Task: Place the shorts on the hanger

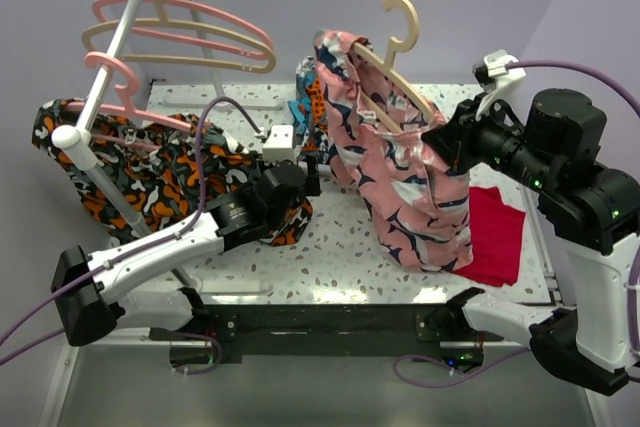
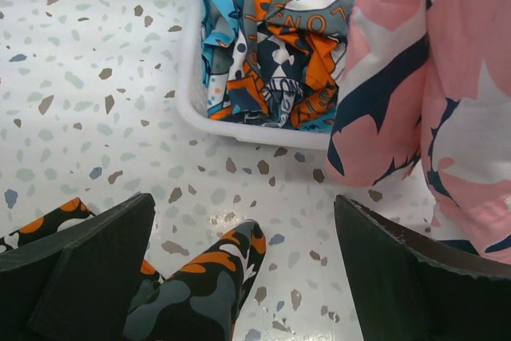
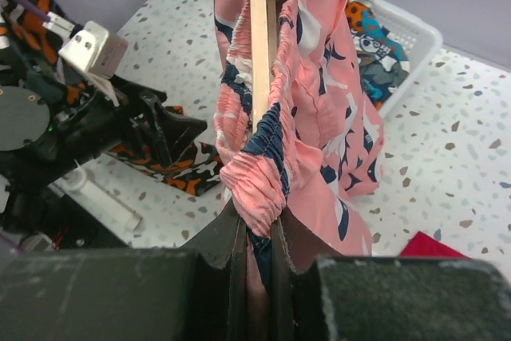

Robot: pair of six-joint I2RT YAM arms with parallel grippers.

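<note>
The salmon-pink shorts [image 1: 400, 162] with navy and white print hang draped over the beige hanger [image 1: 395, 47], held up above the table's middle right. My right gripper [image 1: 445, 142] is shut on the shorts' gathered waistband [image 3: 259, 177], with the hanger's bar [image 3: 262, 37] running through the fabric just beyond the fingertips. My left gripper [image 1: 310, 172] is open and empty, well above the table just left of the shorts [image 2: 447, 93]. A fold of the black-orange-white garment [image 2: 200, 285] lies below its fingers [image 2: 88, 265].
A white basket [image 2: 239, 129] of patterned clothes stands behind the shorts. The black-orange-white garment [image 1: 150, 172] hangs on a rack [image 1: 95, 112] at the left with pink hangers [image 1: 180, 27]. A red cloth [image 1: 495, 237] lies at the right.
</note>
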